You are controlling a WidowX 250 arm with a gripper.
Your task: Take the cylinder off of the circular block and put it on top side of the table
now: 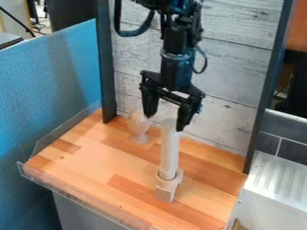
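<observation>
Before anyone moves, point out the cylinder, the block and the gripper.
Cylinder [169, 152], camera view: middle of its shaft.
Block [165, 191], camera view: its lower body.
Gripper [165, 122], camera view: between its fingertips.

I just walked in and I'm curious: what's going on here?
A black robot arm has its open pincer at the top of a pale cylinder. The cylinder stands upright on a block on the wooden table, not yet taken off.

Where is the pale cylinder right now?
In the camera view, the pale cylinder stands on the round block, just right of the picture's middle, its top near the gripper.
</observation>
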